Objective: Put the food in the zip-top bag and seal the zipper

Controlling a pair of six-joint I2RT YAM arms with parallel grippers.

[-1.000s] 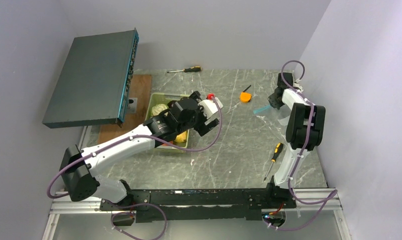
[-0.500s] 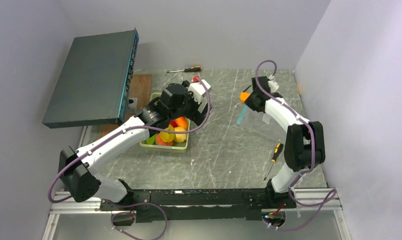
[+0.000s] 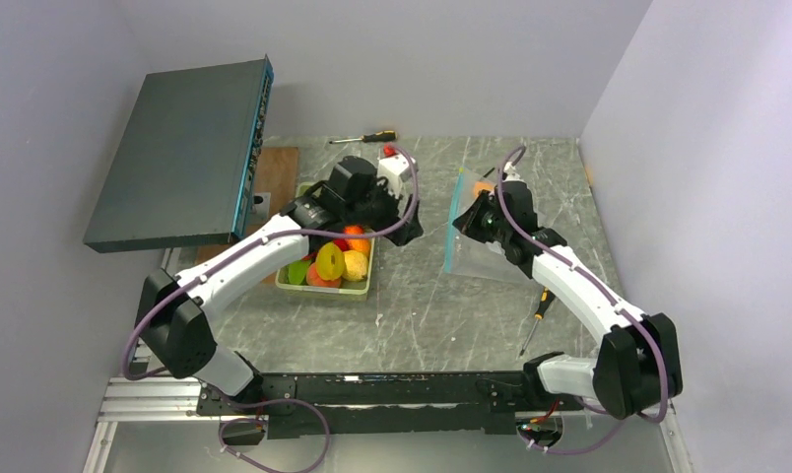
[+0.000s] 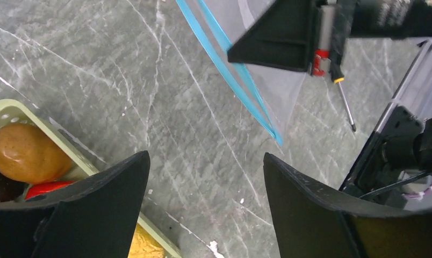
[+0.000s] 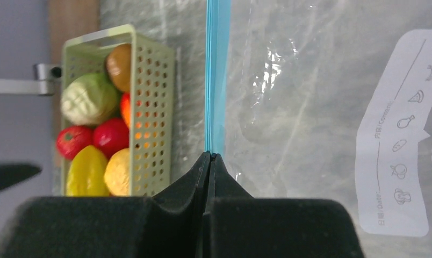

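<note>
Right arm has swung in fast from the far right wall, and the right gripper has brought the zip-top bag with it. The bag now hangs over the middle-right of the table, between the tray and the screwdriver. Its jaws are pressed together, pinching the zipper right on the teal strip. Meanwhile the left gripper has stayed close by the tray; its jaws are spread wide with nothing between them. I can see the food, all of it in the tray and none in the bag, so I read this as setup: bag presented, loading not yet begun. The bag itself is clear, crinkled and floppy, with a white label of little food icons on its face. From the left wrist I see two teal lines running close together, so the mouth may be slightly parted, but I can't tell for sure. I also can't tell whether its lower edge touches the table.
</note>
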